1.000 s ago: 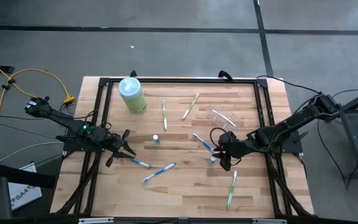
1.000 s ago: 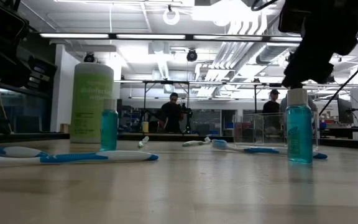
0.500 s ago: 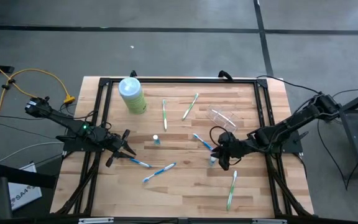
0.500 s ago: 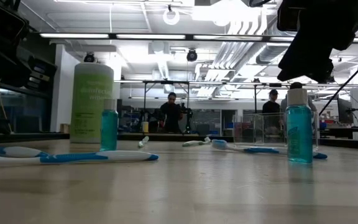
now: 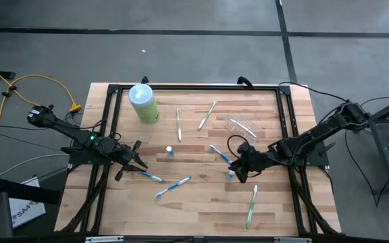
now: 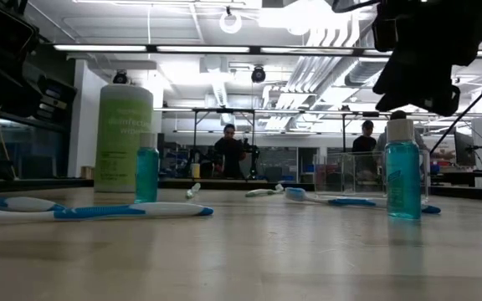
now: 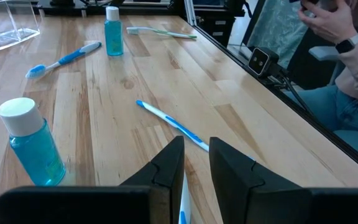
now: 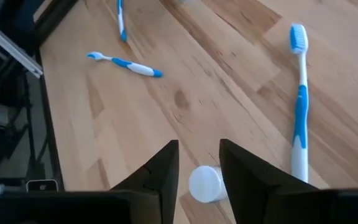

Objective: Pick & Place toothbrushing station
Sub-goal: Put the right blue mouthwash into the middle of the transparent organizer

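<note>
Toothbrushing station (image 5: 242, 127): clear holder, lying on the table's (image 5: 201, 202) far right part, untouched. Right gripper (image 5: 243, 170): fingers parted, poised over a small blue bottle (image 5: 231, 175) with a white cap, not gripping it. Blue toothbrush (image 5: 219, 154) just beside; green toothbrush (image 5: 252, 204) nearer the front edge. Left gripper (image 5: 136, 158): at the left side, fingers slightly apart, empty. Pale-green bottle (image 5: 143, 103): far left corner.

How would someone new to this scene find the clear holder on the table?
Start from the big pale-green bottle at the table's far left corner and look across to the far right. The clear holder lies there, beyond the right gripper. It alone is colourless and see-through.
</note>
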`<state>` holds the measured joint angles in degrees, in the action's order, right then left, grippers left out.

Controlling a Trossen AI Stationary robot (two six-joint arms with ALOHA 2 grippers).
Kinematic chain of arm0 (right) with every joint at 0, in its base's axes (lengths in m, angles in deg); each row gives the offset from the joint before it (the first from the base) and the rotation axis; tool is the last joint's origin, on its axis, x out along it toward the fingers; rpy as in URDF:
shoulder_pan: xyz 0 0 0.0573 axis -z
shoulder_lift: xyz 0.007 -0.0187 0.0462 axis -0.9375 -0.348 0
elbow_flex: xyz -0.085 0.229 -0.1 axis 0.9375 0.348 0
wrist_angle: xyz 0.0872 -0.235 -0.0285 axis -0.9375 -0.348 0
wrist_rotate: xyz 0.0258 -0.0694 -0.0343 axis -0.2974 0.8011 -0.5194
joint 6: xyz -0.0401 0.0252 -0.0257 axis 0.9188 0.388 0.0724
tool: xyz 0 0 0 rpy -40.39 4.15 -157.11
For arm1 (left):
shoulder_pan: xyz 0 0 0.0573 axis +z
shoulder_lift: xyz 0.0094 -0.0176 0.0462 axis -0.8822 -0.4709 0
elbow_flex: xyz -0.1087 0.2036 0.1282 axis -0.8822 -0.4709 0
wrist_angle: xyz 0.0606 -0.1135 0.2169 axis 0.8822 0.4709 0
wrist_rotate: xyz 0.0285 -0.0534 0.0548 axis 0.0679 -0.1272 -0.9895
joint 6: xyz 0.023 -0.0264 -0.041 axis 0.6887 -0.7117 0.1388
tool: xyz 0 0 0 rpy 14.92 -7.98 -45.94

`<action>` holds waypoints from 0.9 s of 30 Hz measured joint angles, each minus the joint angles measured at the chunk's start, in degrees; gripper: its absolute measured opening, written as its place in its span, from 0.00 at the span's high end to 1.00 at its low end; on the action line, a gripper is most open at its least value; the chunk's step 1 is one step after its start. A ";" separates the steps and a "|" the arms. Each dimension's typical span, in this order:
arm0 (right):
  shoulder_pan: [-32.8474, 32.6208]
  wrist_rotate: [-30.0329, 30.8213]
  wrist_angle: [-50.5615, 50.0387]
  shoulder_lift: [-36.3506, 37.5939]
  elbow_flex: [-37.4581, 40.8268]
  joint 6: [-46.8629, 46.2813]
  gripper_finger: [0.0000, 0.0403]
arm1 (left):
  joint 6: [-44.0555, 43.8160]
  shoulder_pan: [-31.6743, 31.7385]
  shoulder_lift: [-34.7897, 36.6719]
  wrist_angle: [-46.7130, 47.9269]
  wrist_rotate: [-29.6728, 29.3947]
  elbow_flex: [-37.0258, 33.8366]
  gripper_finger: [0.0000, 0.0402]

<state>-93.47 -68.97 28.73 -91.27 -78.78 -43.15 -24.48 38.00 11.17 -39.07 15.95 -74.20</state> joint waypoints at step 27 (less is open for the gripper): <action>-0.71 -0.67 -21.23 3.51 -9.52 -4.91 0.73 | 0.00 0.00 -0.01 -0.05 0.00 0.00 0.82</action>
<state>-94.18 -69.64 7.50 -87.76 -88.30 -48.06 -24.48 38.00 11.16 -39.13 15.95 -74.20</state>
